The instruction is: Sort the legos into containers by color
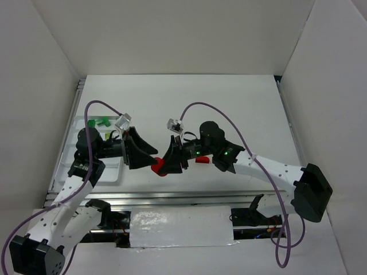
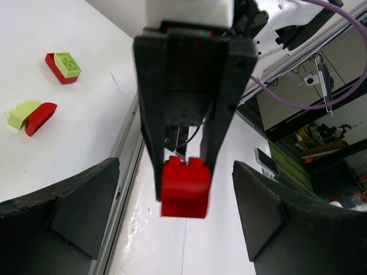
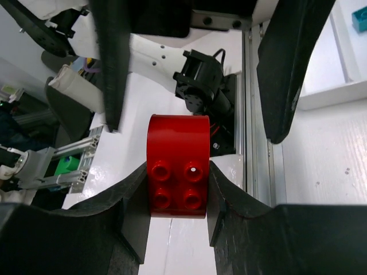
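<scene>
My right gripper is shut on a red arched lego, held high over the table. In the right wrist view the lego is pinched between both fingers, studs facing the camera. My left gripper is open and points at it. In the left wrist view its fingers flank the red lego without touching. The white tray at the left holds green legos. A teal lego lies in the tray.
Loose on the table in the left wrist view are a lime brick on a red one and a lime and red pair. A red piece shows under the right arm. A metal rail runs along the near edge.
</scene>
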Available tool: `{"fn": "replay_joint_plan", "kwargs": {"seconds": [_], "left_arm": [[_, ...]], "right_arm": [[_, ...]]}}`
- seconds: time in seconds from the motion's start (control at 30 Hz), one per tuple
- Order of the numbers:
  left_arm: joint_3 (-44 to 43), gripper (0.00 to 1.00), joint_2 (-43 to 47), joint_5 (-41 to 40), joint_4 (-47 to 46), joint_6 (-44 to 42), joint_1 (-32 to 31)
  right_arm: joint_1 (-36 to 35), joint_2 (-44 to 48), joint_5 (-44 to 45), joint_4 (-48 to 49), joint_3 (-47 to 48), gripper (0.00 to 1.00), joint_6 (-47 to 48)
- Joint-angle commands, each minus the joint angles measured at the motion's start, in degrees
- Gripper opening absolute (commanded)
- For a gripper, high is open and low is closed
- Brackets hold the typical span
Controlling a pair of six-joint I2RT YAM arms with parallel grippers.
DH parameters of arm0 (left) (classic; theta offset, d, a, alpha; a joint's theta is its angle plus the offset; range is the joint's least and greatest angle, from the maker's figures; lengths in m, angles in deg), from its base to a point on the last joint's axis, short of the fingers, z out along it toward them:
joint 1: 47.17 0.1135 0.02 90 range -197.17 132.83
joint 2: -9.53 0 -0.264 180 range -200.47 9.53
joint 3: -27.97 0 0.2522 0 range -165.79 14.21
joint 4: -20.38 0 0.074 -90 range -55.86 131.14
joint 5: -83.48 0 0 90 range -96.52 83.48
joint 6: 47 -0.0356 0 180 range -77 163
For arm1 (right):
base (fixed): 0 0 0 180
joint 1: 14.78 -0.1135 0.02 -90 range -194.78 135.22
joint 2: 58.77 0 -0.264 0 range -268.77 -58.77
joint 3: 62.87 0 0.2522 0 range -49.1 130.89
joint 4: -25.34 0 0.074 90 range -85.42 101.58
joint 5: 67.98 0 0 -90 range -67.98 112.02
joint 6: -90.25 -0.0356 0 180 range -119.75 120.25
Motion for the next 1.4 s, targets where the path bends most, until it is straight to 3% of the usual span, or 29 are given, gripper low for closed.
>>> {"fn": "replay_joint_plan", "kwargs": {"seconds": [0.0,0.17,0.33,0.47,0.53,0.57,0.63,0.67,0.7,0.93,1.07,1.27,1.37], "left_arm": [[-0.8,0.89,-1.2,2.0,-2.3,-1.4,-1.3],[-2.2,0.76,-3.0,0.1,1.8,-4.2,-3.1],[-3.7,0.46,-4.1,0.9,1.9,-5.0,-5.6],[-5.6,0.34,-4.3,0.1,6.5,-8.7,-6.7],[-5.9,0.18,-4.8,0.4,7.1,-9.3,-7.0],[-6.1,0.0,-4.9,-0.2,7.1,-9.3,-7.0],[-6.7,0.0,-5.0,-1.8,9.0,-10.4,-7.0],[-7.4,0.0,-5.0,-3.0,10.0,-10.9,-7.0],[-8.1,0.0,-4.9,-7.5,11.4,-12.2,-7.0],[-17.6,0.0,-9.4,-32.1,31.6,-15.5,-3.4],[-19.1,0.0,-10.8,-45.1,38.3,-12.4,5.8],[-10.6,0.0,-5.4,-61.9,47.6,-0.6,23.6],[-6.9,0.0,1.7,-70.1,52.6,4.0,26.6]], "right_arm": [[0.4,3.3,-0.5,2.2,1.7,0.02,0.2],[0.8,3.1,1.3,0.8,2.5,0.02,1.0],[0.9,1.7,5.4,-0.9,3.9,0.02,1.7],[2.1,1.6,7.4,0.7,3.6,0.02,0.2],[2.5,1.7,7.2,1.2,3.7,0.02,-0.1],[2.6,1.8,7.5,0.9,3.7,0.05,0.0],[2.8,2.0,7.4,0.5,3.7,0.18,0.5],[3.0,2.3,7.6,0.5,3.3,0.8,0.5],[3.1,2.5,8.2,1.2,2.7,0.99,0.4],[8.4,6.9,14.0,-0.2,-6.0,1.0,-1.1],[10.5,10.2,20.2,-6.4,-8.0,1.0,-0.1],[11.2,15.2,29.8,-16.3,-8.5,1.0,1.5],[11.3,16.8,30.1,-18.4,-8.8,1.0,1.9]]}}
